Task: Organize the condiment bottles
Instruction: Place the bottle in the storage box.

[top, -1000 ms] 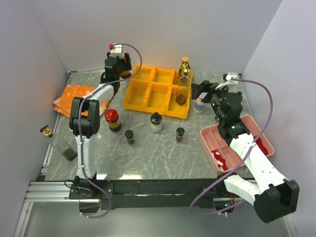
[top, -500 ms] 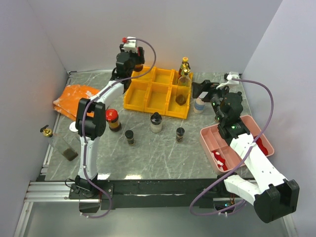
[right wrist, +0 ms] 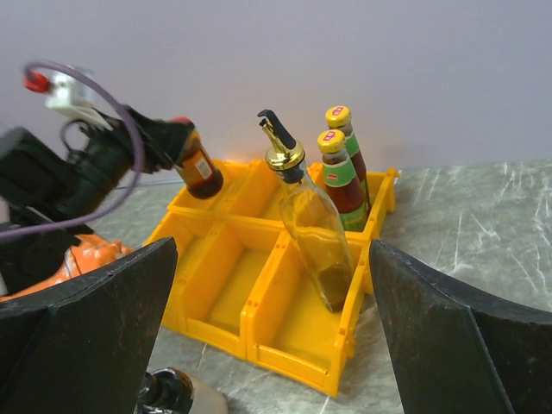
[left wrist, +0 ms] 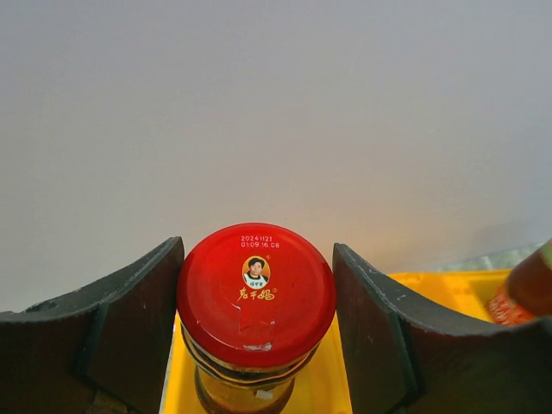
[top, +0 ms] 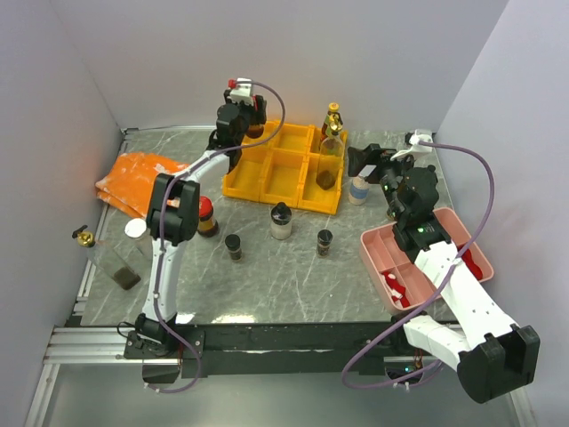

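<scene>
My left gripper (top: pixel 244 122) is shut on a red-capped jar (left wrist: pixel 256 289) of dark sauce and holds it about upright above the back left compartment of the yellow bin (top: pixel 267 185); the jar also shows in the right wrist view (right wrist: pixel 199 169). A clear bottle with a gold pourer (top: pixel 330 158) stands in the front right compartment. Two bottles with yellow-green caps (right wrist: pixel 341 168) stand in the back right one. My right gripper (top: pixel 363 161) is open and empty, right of the bin. On the table stand a second red-capped jar (top: pixel 206 216), a black-capped jar (top: pixel 281 221), two small dark jars (top: pixel 234 246) and a pale bottle (top: pixel 359 189).
An orange cloth (top: pixel 133 178) lies at the left. A pink tray (top: pixel 449 233) with red and white packets sits at the right under my right arm. A clear bottle with a gold cap (top: pixel 111 260) lies at the table's left edge, near a white cap (top: pixel 135 229).
My left gripper has carried the red-capped jar rightward from the table's back left to above the yellow bin. The right arm has not moved.
</scene>
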